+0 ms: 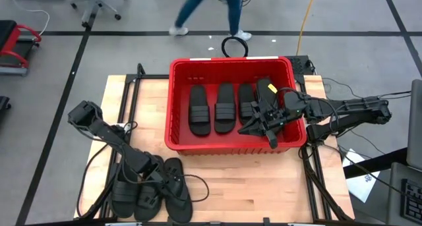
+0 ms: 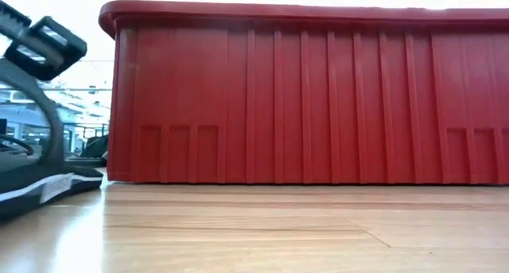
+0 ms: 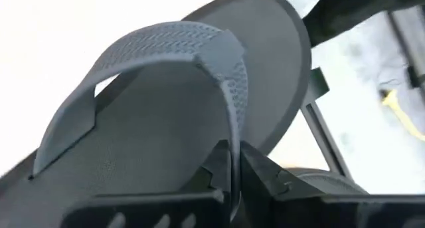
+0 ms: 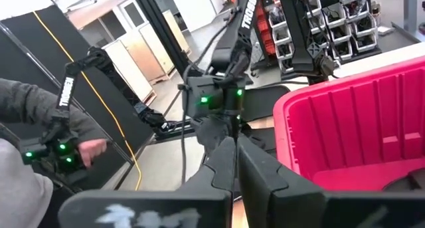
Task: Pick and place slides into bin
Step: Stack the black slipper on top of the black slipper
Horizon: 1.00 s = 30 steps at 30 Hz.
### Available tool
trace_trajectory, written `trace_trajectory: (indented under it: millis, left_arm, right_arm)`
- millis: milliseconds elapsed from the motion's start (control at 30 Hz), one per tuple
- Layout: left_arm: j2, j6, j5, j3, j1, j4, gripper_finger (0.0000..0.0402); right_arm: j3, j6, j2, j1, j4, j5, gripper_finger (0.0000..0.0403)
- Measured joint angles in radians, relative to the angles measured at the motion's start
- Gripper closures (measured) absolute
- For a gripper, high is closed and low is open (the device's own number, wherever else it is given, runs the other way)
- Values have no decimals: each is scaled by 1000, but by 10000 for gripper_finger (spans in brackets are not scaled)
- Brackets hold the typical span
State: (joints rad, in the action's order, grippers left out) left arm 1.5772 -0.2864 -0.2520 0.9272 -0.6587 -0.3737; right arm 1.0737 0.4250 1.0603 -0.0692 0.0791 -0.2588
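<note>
The red bin stands at the middle of the table, its wall filling the low view. Several black slides lie side by side on its floor. Three more slides lie at the table's near left. My left gripper is down among them, shut on a slide. My right gripper hovers over the bin's near right part, shut and empty, pointing toward the table's left. My left gripper pinches the edge of the slide's broad ribbed strap between its two fingers, with the sole behind the strap. The fingers lie across that strap edge. Whether the slide is off the table, I cannot tell.
A person holding a control handle stands beyond the table's near edge. Another person walks past the far side. Bare wood lies along the near edge. Cables run beside the left arm.
</note>
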Motion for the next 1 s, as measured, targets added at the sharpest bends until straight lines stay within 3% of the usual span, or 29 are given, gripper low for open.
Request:
trace_trajectory:
  millis: [267,600,733,1000]
  left_arm:
    - [0,108,44,228,-4,-322,399]
    - [0,132,45,670,-4,-721,400]
    - [0,128,83,859,-3,-841,401]
    - [-2,193,272,1161,42,-1062,401]
  right_arm:
    - [0,-30,0,0,2,0,395]
    - [0,-179,0,-9,8,-4,391]
    - [0,-232,8,-13,10,27,371]
    - [-1,-259,33,-10,27,133,308]
